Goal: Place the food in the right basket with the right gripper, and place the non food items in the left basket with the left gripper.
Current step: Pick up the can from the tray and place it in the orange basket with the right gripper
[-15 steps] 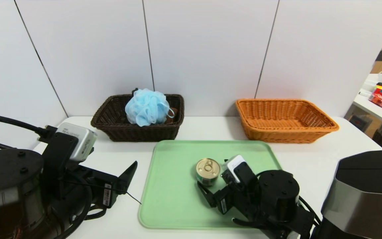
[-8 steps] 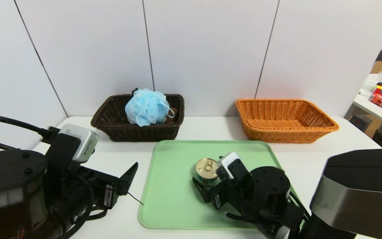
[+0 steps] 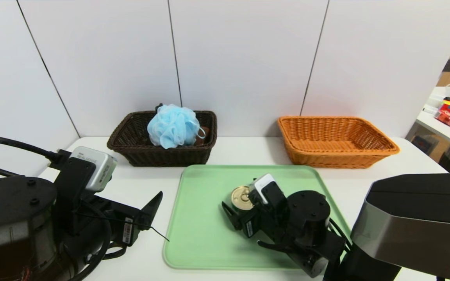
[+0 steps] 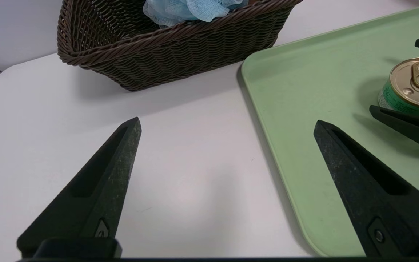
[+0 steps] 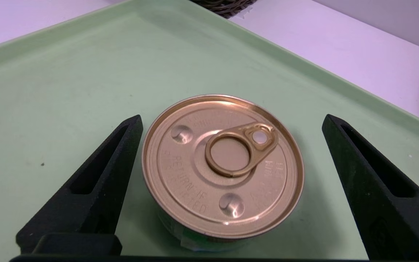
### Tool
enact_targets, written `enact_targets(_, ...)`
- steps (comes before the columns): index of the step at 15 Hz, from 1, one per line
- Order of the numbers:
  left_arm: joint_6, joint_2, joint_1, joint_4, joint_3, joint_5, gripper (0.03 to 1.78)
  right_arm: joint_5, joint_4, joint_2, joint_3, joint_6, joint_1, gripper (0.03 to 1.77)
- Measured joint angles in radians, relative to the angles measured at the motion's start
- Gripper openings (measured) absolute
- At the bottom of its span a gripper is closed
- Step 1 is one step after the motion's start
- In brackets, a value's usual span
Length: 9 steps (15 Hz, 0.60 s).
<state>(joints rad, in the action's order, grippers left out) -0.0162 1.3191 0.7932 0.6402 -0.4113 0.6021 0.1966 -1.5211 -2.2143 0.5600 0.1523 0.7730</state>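
1. Tin can [image 3: 240,199] at the center of the clock: at its 9 o'clock, the left gripper [image 4: 227,120] hangs over the white table [image 3: 139,257] and the edge of the tray, its fingers wide apart with nothing between them.
2. At 10 o'clock, a dark brown wicker basket [image 3: 166,156] holds a light blue bath pouf [image 3: 174,127]. Something black [image 3: 159,107] pokes up behind the pouf, and a brown item [image 3: 205,136] shows at its 4 o'clock.
3. Center: the green tray [image 3: 205,242] carries the can, upright, gold pull-ring lid facing up.
4. Reaching in from 4 o'clock, the right gripper [image 5: 233,116] straddles the can with fingers spread wide, one on either side. Green tray shows between can and fingers; the can is not gripped.
5. At 2 o'clock, an orange-tan wicker basket [image 3: 338,154] stands beyond the tray, near the white wall panels [image 3: 365,58].
6. Farther off toward 2 o'clock, at the edge of the scene, a side table [image 3: 440,128] bears red packages [image 3: 448,113] and other goods.
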Motion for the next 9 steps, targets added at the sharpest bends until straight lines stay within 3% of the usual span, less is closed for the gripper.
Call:
enact_targets(5,0.001,0.0,0.0,0.0,0.003,0.0,1.69,0.0,0.0,-0.009,0.023,0.002,-0.002,1.7)
enact_targets(9,0.001,0.001,0.0,0.0,0.003,0.0,1.69,0.001,0.0,-0.011,0.019,0.004,-0.008,1.14)
